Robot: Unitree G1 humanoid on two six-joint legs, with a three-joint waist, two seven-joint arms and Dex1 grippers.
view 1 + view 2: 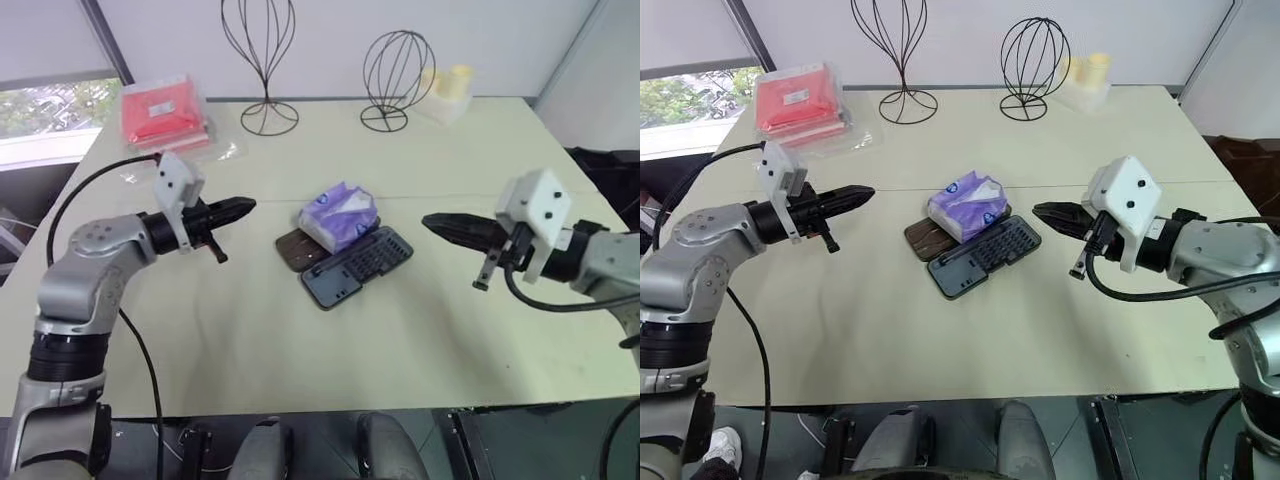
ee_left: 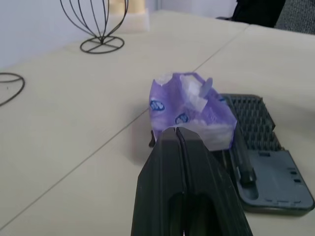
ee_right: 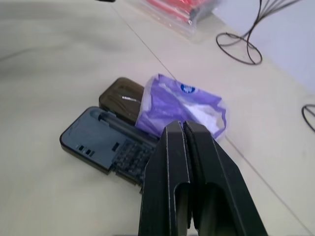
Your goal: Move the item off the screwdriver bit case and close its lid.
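Note:
A dark screwdriver bit case [image 1: 355, 264] lies open in the middle of the table, its brown lid [image 1: 293, 249] flat to the left. A purple tissue pack [image 1: 339, 217] rests across the lid and the case's hinge. My left gripper [image 1: 244, 207] hovers shut to the left of the pack, pointing at it. My right gripper [image 1: 432, 222] is shut to the right of the case, also pointing inward. The left wrist view shows the pack [image 2: 191, 110] just beyond the fingertips [image 2: 173, 135]. The right wrist view shows the pack [image 3: 180, 105] and case [image 3: 106, 138] past its fingertips [image 3: 181, 129].
Two wire head-shaped stands [image 1: 262, 60] [image 1: 395, 75] rise at the table's far side. A red packet in clear plastic [image 1: 164, 114] lies at the far left, and a pale yellow object [image 1: 447, 90] at the far right.

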